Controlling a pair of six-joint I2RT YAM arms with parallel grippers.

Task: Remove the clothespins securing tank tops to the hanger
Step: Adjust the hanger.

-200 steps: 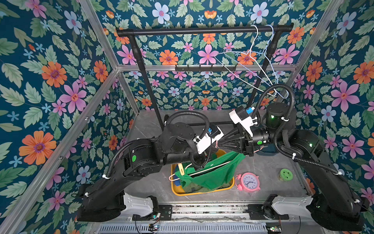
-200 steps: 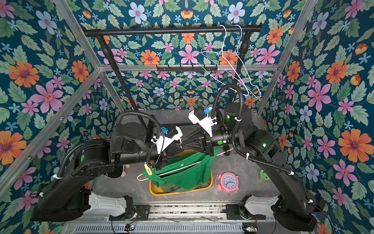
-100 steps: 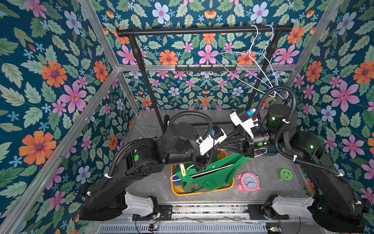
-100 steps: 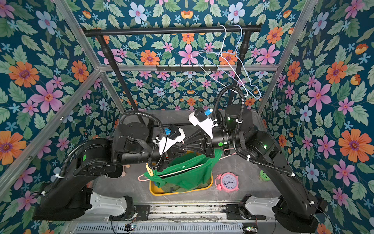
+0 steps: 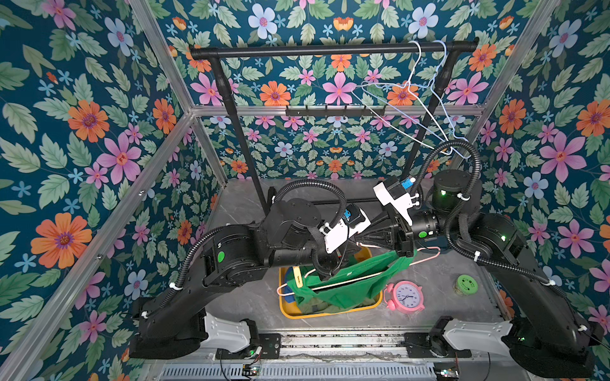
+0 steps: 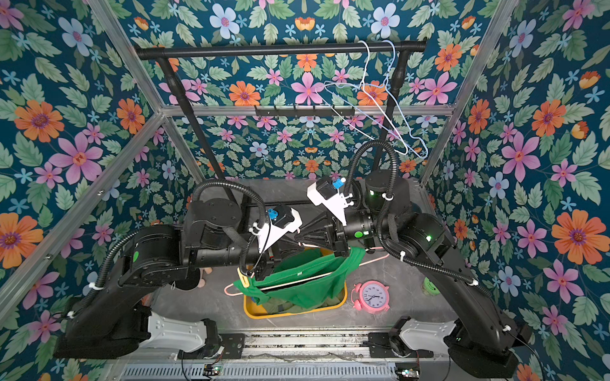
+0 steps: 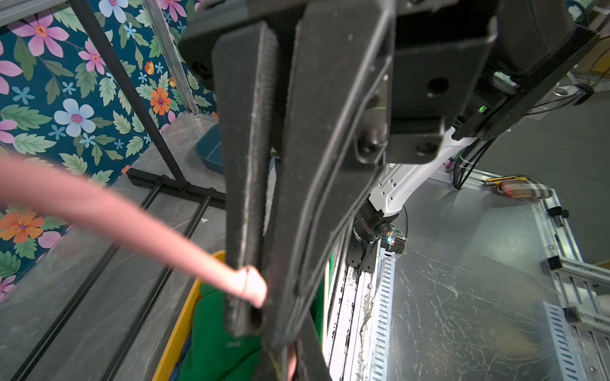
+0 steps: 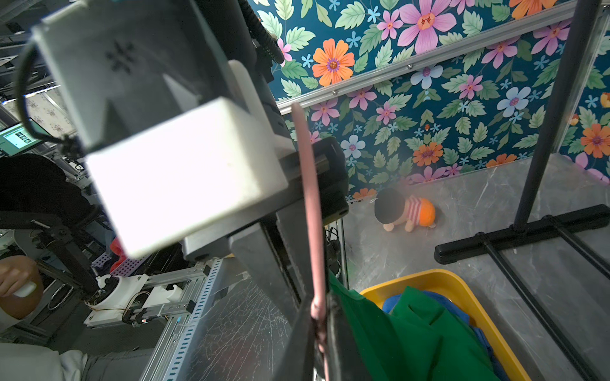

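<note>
A pink wire hanger [image 5: 427,257] [image 6: 376,259] hangs over the yellow basket [image 5: 330,315] with a bright green tank top [image 5: 346,287] [image 6: 297,287] draped on it. A yellow clothespin [image 5: 298,278] [image 6: 244,282] sits at the hanger's left end. My left gripper [image 7: 264,330] is shut on the hanger [image 7: 132,224]. My right gripper [image 8: 318,336] meets it from the right and is shut on the same wire [image 8: 307,198]. In both top views the two sets of fingertips sit close together under the left wrist camera [image 5: 340,231]. A blue tank top [image 8: 439,303] lies in the basket.
A pink alarm clock [image 5: 404,297] and a small green round object [image 5: 466,285] stand right of the basket. The black rack [image 5: 330,52] at the back carries bare white and pale blue hangers [image 5: 416,95]. A small doll [image 8: 406,211] lies by the left wall.
The right gripper's jaws have drawn in on the hanger wire. Both arms, the hanger and the green top stay almost where they were.
</note>
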